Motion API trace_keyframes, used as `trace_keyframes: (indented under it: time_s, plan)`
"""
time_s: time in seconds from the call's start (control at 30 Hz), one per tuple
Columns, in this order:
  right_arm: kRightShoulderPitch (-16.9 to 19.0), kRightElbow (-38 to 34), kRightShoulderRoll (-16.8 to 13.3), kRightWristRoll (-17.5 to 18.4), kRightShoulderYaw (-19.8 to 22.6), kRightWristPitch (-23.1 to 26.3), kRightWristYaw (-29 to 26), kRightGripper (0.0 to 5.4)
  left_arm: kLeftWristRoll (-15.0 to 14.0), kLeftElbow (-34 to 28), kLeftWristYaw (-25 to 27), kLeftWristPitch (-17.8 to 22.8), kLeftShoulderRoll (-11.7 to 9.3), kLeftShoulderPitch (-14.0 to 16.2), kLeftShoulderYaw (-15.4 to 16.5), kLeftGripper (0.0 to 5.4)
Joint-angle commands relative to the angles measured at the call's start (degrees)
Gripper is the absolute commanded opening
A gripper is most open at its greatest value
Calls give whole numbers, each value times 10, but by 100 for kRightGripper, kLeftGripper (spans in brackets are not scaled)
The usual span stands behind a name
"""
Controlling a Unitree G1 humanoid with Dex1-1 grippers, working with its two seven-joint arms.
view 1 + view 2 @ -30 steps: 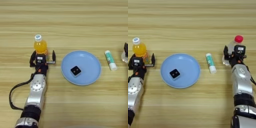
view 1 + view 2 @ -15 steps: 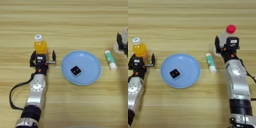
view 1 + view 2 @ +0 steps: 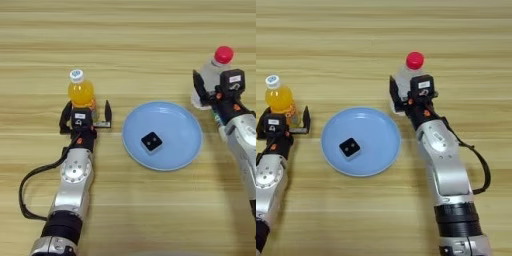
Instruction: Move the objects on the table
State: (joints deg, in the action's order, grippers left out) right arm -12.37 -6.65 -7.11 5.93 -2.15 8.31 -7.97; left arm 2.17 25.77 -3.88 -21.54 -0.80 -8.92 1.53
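My right gripper has its fingers clamped on the clear plastic water bottle with the red cap, just beyond the round blue plate. I judge I should keep the bottle upright and clear the rim. My left gripper has its fingers apart around the small orange-drink bottle with the white cap. The tiny black square block lies on the plate, on the light-brown wooden table.

Both views look steeply down from the robot's head onto the table, near enough that wood fills each picture. They share the blue plate and the middle. The left eye view reaches further left, the right eye view further right.
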Motion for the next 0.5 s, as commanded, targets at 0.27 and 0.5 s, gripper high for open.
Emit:
trace_keyframes:
  time_s: [0.27, 0.5]
  plan:
    - [-5, 27, 28, -20, -39, -11, -9, 315, 8, -13, -5, 13, 2, 5, -6, 540]
    - [-2, 53, 41, -30, -54, -17, -13, 315, 9, -16, -7, 15, 4, 6, -8, 540]
